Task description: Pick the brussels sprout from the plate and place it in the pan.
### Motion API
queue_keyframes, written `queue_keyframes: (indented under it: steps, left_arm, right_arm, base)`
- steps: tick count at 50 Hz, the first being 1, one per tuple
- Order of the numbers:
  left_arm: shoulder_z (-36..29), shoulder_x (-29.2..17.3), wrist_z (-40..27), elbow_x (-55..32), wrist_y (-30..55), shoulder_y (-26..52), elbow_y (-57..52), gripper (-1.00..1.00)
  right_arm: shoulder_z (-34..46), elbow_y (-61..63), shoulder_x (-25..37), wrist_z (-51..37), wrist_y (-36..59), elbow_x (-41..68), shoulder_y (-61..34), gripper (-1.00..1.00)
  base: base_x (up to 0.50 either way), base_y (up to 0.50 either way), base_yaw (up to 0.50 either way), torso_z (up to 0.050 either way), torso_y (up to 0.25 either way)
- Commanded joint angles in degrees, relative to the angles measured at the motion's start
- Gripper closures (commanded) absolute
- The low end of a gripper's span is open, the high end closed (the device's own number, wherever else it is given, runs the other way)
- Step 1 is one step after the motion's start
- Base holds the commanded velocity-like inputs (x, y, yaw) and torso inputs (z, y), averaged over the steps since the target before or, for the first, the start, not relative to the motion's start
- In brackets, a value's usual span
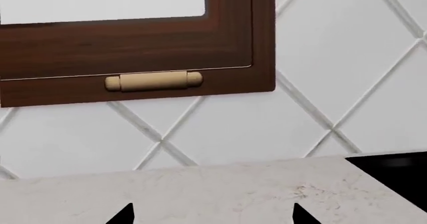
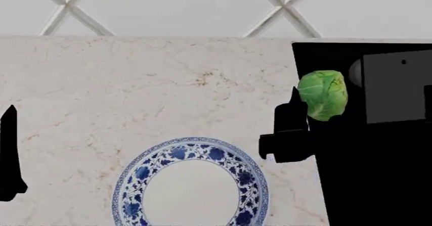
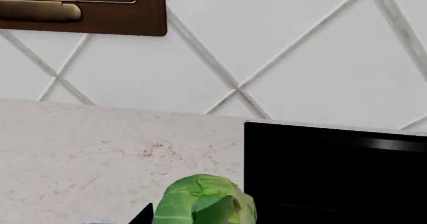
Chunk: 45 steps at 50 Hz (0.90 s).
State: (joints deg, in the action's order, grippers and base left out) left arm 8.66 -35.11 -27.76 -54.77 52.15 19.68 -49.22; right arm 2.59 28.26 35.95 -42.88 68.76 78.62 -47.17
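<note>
Your right gripper (image 2: 312, 104) has its jaws pinching the brussels sprout (image 2: 323, 95), which hangs clear of the plate (image 2: 196, 146) and over the edge of the black cooktop (image 2: 378, 185); in the right wrist view the sprout (image 3: 203, 201) sits between the dark jaw tips at the frame's edge. Expect it to handle as a light, leafy, slightly springy thing: the outer leaves will likely give under pressure and its rounded egg shape could roll or squirt out, so a hold across its widest middle, as you seem to have now, looks safest. Your left gripper (image 1: 212, 215) shows two dark tips set well apart with only bare worktop (image 2: 135, 84) between them, so it is spread and holding nothing; in the head view it waits at the far left edge. Counting up: one sprout, one plate with its centre now bare, one cooktop. Whether there is a pan's rim against the black I cannot make out, so judge your drop point carefully.
</note>
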Motion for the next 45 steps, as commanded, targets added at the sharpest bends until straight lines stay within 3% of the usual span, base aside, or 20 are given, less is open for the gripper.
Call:
queue_keyframes:
  steps: [1,10,45]
  left_arm:
    - [-2.2,-2.58,-0.02,0.2,2.01,8.96,1.94,-1.0]
    - [-2.63,-3.09,-0.76,-2.59,3.83,11.69,1.19,-1.0]
    - [-2.6,-3.07,-3.36,-5.3,4.51,10.69,0.21,-1.0]
  right_arm:
    - [-0.3,-0.68,-0.22,2.62,-2.39,-3.81,-0.67,1.0]
    - [-0.02,-0.94,-0.19,3.05,-2.8,-3.95,-0.72,1.0]
    - [-0.62,-0.51,2.11,3.41,-3.41,-3.05,-0.79,1.0]
  base:
    - [0.0,-0.5,0.0,0.0,0.0]
    - [0.0,-0.5,0.0,0.0,0.0]
    - [0.0,-0.5,0.0,0.0,0.0]
